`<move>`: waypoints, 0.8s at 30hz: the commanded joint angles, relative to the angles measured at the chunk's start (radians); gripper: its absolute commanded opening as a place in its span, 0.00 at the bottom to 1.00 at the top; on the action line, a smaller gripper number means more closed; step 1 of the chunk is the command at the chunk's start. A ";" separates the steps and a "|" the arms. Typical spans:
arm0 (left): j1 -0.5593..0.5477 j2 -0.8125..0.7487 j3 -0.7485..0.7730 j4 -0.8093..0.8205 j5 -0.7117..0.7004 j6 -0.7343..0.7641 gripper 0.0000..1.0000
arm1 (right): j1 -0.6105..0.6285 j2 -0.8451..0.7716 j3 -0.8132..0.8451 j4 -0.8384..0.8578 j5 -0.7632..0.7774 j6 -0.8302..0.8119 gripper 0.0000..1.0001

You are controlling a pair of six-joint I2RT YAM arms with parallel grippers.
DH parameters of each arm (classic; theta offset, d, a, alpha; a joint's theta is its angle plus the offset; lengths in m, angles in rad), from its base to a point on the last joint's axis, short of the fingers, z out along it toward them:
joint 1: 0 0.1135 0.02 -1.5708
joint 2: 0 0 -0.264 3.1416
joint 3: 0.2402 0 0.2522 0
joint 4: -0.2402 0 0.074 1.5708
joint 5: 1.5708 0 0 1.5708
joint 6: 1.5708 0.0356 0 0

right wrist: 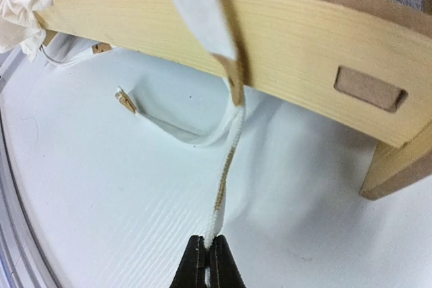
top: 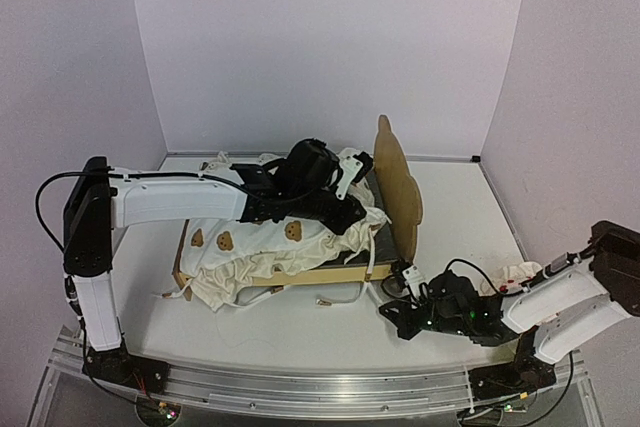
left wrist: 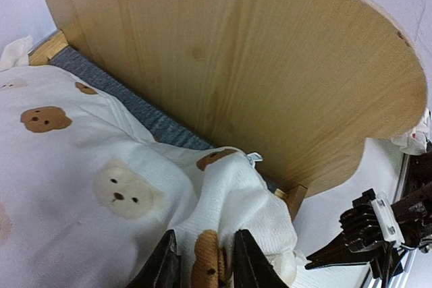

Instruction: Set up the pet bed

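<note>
The left arm reaches from the left across the worktop (top: 300,337) to the middle of the scene. The left gripper (left wrist: 206,264) is closed to a narrow gap on a fold of the cream bear-print cushion (top: 260,242), at the cushion's corner nearest the headboard (top: 395,177).

The pet bed (top: 330,274) stands at the centre of the worktop with its headboard upright at the right-hand end. The cushion lies crumpled over the frame and spills over the left end and the near rail. A strip of grey felt base (left wrist: 135,109) is exposed between the cushion and the headboard.

One white tie (right wrist: 226,160) hangs over the near rail and runs down to the right gripper (right wrist: 206,264), which is pinched tight on its end, low above the worktop near the headboard's front corner. A second tie (right wrist: 169,129) lies slack on the worktop beside it.

A small white red-dotted pillow (top: 515,275) lies at far right, partly hidden by the right arm.
</note>
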State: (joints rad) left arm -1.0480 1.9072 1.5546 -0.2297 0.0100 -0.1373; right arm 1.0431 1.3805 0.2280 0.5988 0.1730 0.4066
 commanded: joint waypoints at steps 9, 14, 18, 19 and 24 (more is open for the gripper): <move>-0.155 -0.007 0.168 -0.329 -0.259 -0.073 0.53 | 0.009 -0.331 -0.036 -0.550 0.101 0.284 0.00; -0.187 -0.052 0.105 -0.434 -0.272 -0.139 0.27 | 0.009 -0.391 -0.003 -0.758 0.093 0.348 0.00; -0.199 -0.055 0.013 -0.458 -0.225 -0.174 0.18 | 0.008 -0.431 0.021 -0.851 0.061 0.377 0.00; -0.199 -0.055 -0.014 -0.445 -0.218 -0.182 0.14 | 0.009 -0.436 0.028 -0.872 0.054 0.383 0.00; -0.200 -0.022 -0.084 -0.417 -0.205 -0.222 0.07 | 0.012 -0.435 0.071 -0.953 -0.005 0.393 0.00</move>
State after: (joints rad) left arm -1.2437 1.8926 1.5030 -0.6389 -0.2027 -0.3058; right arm 1.0461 0.9472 0.2376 -0.2405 0.2231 0.7653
